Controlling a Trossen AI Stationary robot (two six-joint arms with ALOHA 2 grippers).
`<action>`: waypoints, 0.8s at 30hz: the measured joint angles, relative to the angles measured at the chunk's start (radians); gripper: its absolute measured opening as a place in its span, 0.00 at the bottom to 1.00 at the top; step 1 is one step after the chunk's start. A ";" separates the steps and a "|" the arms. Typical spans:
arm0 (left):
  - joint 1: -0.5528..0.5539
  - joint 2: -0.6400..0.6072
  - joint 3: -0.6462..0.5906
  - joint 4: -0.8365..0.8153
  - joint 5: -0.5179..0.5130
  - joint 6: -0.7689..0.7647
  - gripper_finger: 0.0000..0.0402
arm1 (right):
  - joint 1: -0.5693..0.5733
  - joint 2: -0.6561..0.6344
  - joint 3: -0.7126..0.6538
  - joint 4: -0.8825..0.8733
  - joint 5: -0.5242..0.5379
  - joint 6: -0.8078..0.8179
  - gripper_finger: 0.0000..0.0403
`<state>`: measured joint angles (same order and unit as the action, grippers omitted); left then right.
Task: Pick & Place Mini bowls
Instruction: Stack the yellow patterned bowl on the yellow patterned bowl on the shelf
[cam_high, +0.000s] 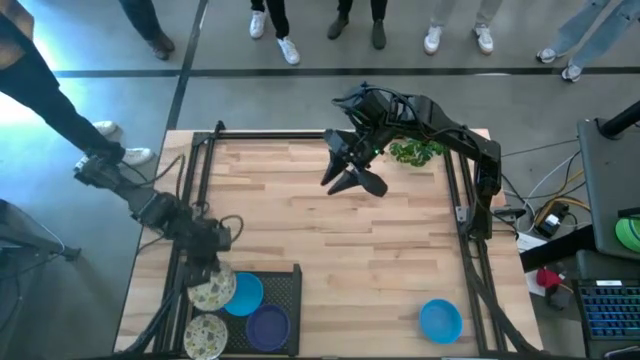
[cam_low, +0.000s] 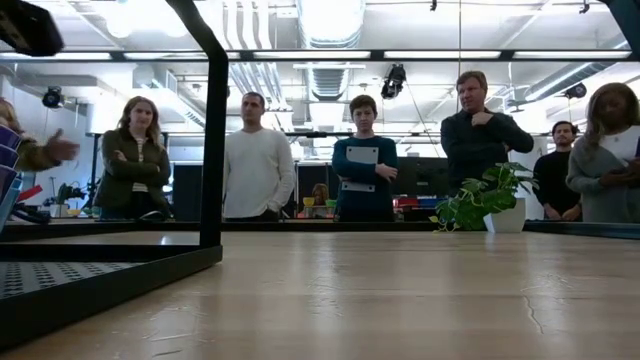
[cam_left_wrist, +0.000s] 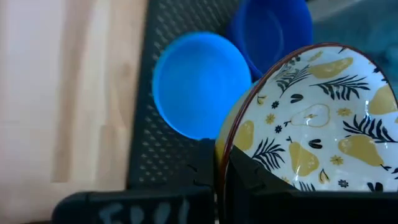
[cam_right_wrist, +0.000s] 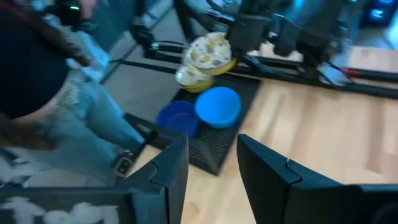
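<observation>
Several mini bowls sit at the table's near left corner. My left gripper (cam_high: 208, 272) is shut on a cream bowl with a pear and leaf pattern (cam_high: 212, 291). A second cream bowl (cam_high: 203, 336) sits at the near edge. A bright blue bowl (cam_high: 246, 295) and a purple-blue bowl (cam_high: 268, 327) rest on a black perforated tray (cam_high: 288, 285). Another bright blue bowl (cam_high: 440, 321) sits on the wood near the right near corner. My right gripper (cam_high: 352, 178) hangs open over the far middle of the table, touching nothing. My left gripper holds the patterned cream bowl by its rim (cam_left_wrist: 225, 152), one finger inside the bowl and one outside. The right wrist view shows this bowl (cam_right_wrist: 210, 52) tilted and raised above the second cream bowl (cam_right_wrist: 191, 78), over the tray's left edge.
A green leafy plant (cam_high: 416, 152) stands at the far right, close to my right arm. A black frame (cam_high: 205, 160) borders the table. Several people stand beyond the far edge (cam_low: 362, 160), and one stands at the left (cam_high: 60, 100). Bare wood lies across the middle (cam_high: 330, 240).
</observation>
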<state>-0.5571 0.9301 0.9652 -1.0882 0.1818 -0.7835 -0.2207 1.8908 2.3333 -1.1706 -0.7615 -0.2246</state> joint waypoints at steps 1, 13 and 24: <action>-0.024 0.012 0.002 0.005 0.000 -0.016 0.02 | 0.000 0.000 0.000 0.000 -0.023 -0.005 0.32; -0.211 0.141 0.001 0.171 -0.040 -0.110 0.02 | 0.000 0.000 0.000 0.000 -0.051 -0.019 0.27; -0.326 0.271 -0.003 0.248 -0.054 -0.111 0.02 | 0.000 0.000 0.000 0.000 -0.017 -0.090 0.27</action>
<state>-0.8833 1.2009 0.9623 -0.8406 0.1279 -0.8940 -0.2207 1.8908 2.3333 -1.1706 -0.7790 -0.3145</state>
